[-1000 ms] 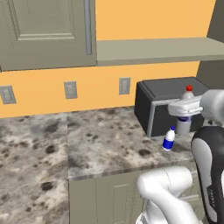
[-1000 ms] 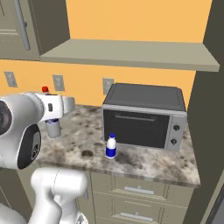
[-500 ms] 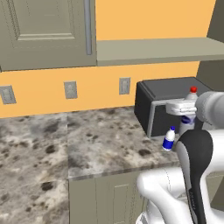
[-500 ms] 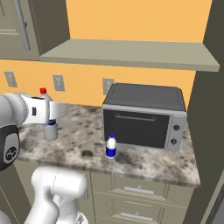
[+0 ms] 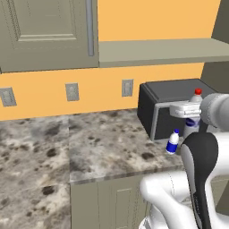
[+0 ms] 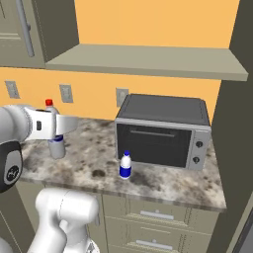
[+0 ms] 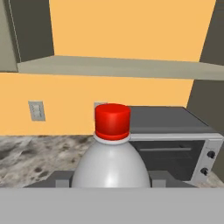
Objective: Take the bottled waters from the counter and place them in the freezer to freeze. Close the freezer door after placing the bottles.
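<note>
Speckled grey-brown counter (image 6: pixel 163 183) over beige panelled cabinet fronts, orange wall behind with wall outlets (image 5: pixel 127 87), a beige shelf (image 6: pixel 148 62) above and an upper cabinet (image 5: pixel 44 33) with a vertical bar handle to the left. Toaster oven (image 6: pixel 163 131): dark body, glass door, two knobs on a grey right-hand panel, standing on the counter against the wall. Blue-capped bottle (image 6: pixel 125 165): stubby, translucent white with a blue label band, upright on the counter just in front of the oven's lower left corner, cap up, long axis vertical; close to the oven door, contact not clear. Red-capped bottle (image 6: pixel 53 133): slimmer, translucent white with a blue band, upright, cap up, long axis vertical, held off the counter to the left of the oven in the right base view; in the left base view it shows in front of the oven face, red cap just above the oven's top edge. In the hand view its red cap and rounded shoulder stand directly before the camera, with the oven behind to the right. Gripper (image 6: pixel 55 129): white hand reaching sideways, jaws clamped on the red-capped bottle's upper body below the cap. The white forearm with its dark joint rises close beside the blue-capped bottle in the left base view, hiding part of the counter edge.
</note>
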